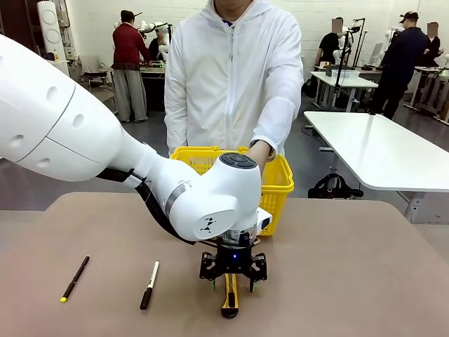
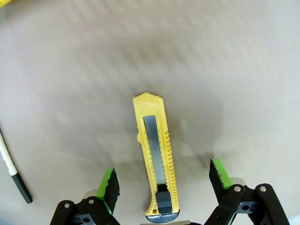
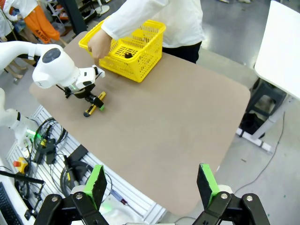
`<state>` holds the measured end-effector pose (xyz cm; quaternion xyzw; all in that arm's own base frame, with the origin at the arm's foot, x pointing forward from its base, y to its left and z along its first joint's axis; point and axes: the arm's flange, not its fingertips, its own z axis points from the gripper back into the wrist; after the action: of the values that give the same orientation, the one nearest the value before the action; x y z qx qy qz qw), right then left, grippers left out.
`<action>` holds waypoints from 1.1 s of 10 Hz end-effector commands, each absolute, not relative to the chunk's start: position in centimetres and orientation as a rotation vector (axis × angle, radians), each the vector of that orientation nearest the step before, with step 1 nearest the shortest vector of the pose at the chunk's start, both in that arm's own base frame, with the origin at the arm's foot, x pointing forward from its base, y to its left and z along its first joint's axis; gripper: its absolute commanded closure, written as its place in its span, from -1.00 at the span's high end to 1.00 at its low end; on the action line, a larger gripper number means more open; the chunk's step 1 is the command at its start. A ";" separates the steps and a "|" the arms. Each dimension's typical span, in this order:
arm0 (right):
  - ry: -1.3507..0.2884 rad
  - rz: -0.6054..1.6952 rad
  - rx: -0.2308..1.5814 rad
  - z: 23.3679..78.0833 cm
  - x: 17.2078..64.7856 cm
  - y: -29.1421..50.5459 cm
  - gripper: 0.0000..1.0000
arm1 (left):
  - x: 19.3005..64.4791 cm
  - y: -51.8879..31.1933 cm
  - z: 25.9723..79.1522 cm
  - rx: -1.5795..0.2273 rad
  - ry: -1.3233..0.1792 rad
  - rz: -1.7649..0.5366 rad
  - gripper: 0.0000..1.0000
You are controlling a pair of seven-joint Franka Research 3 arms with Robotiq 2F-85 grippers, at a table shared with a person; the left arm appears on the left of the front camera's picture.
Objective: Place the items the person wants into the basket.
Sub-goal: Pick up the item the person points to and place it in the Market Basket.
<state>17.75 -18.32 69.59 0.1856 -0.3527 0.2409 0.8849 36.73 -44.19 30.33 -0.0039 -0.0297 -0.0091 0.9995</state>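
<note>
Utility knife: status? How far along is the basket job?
Not done yet: a dark round item already lies in the yellow basket, which the person's hand holds by the rim. In hand: the left gripper straddles the utility knife flat on the table, jaws either side, not yet touching. Left: grip, lift, drop it in. The right gripper is open, parked high.

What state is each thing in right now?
Knife: flat on the table, between the left gripper's pads, not touched.
Left gripper: open, down astride the knife.
Right gripper: open, empty, high above the table.
Basket: upright at the far edge, the person's hand on its rim.
Pen: lying flat.
Marker: lying flat.
</note>
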 end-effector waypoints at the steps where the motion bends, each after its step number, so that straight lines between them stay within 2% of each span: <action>1: -0.741 0.520 0.406 69.5 17.8 -18.1 1.00 | 36.8 -44.8 30.5 -0.008 -0.081 0.003 0.21; 2: -0.741 0.520 0.406 69.5 17.8 -18.1 1.00 | 36.8 -44.8 30.6 -0.008 -0.081 0.008 -0.13; 3: -0.741 0.520 0.406 69.5 17.8 -18.1 1.00 | 36.8 -44.7 30.7 -0.013 -0.078 0.008 -0.93; 4: -0.741 0.520 0.406 69.5 17.8 -18.1 1.00 | 36.8 -44.7 30.7 -0.014 -0.076 0.010 -1.00; 6: -0.741 0.520 0.406 69.5 17.8 -18.1 1.00 | 36.8 -44.7 30.7 -0.015 -0.064 0.005 -1.00; 7: -0.741 0.520 0.406 69.5 17.8 -18.1 1.00 | 36.8 -44.6 30.6 -0.014 -0.063 0.007 -0.84; 8: -0.741 0.520 0.406 69.5 17.8 -18.1 1.00 | 36.8 -44.6 30.6 -0.013 -0.056 0.005 -1.00; 11: -0.741 0.520 0.406 69.5 17.8 -18.1 1.00 | 36.9 -44.6 30.4 -0.015 -0.034 -0.010 -1.00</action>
<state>17.75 -18.32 69.59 0.1856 -0.3527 0.2409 0.8849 37.07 -44.37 31.07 -0.0084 -0.0327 -0.0050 0.9994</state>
